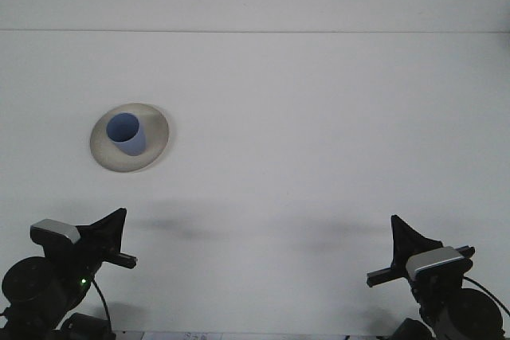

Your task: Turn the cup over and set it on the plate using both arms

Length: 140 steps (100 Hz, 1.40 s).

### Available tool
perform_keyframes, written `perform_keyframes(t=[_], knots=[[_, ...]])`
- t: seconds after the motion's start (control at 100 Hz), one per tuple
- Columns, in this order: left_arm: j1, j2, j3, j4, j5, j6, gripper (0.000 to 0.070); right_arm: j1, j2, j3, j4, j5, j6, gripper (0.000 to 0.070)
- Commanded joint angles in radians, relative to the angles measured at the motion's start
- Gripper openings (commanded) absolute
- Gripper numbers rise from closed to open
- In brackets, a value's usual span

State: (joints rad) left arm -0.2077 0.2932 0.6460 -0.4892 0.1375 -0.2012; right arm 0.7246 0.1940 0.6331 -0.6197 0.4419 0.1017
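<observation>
A blue cup (127, 134) stands upright, mouth up, on a round beige plate (156, 139) at the left of the white table. My left gripper (114, 228) sits low at the near left corner, well in front of the plate, its black fingers pressed together and holding nothing. At the near right corner my right gripper (405, 236) is also shut and empty, far from the cup.
The table's far edge (255, 32) runs across the top of the view. Both arm bases and a cable fill the bottom corners.
</observation>
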Motion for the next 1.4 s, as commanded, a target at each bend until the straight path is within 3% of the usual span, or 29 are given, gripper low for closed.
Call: perform_keyframes(t=[0.0,0.44,0.61,0.85,1.06,1.39], knots=[[-0.002,0.0,0.011,0.02,0.005,-0.002,0.0013,0.008,0.003,0.008,0.008,0.001,0.006,0.0006],[-0.002,0.0,0.011,0.019,0.004,0.0,0.0013,0.008,0.003,0.008,0.008,0.001,0.006,0.0006],[0.035,-0.036,-0.047,0.076,-0.04,0.129,0.0013,0.008,0.003,0.008,0.008,0.001,0.006,0.0006],[0.137,-0.234,-0.404,0.339,-0.217,0.269,0.0013,0.008,0.003,0.008,0.014,0.001,0.006,0.0006],[0.149,-0.29,-0.578,0.388,-0.228,0.296,0.0013,0.008,0.003,0.008,0.017,0.001,0.006,0.0006],[0.151,-0.29,-0.632,0.496,-0.227,0.294,0.0013,0.008,0.003,0.009,0.022,0.003,0.006,0.0006]])
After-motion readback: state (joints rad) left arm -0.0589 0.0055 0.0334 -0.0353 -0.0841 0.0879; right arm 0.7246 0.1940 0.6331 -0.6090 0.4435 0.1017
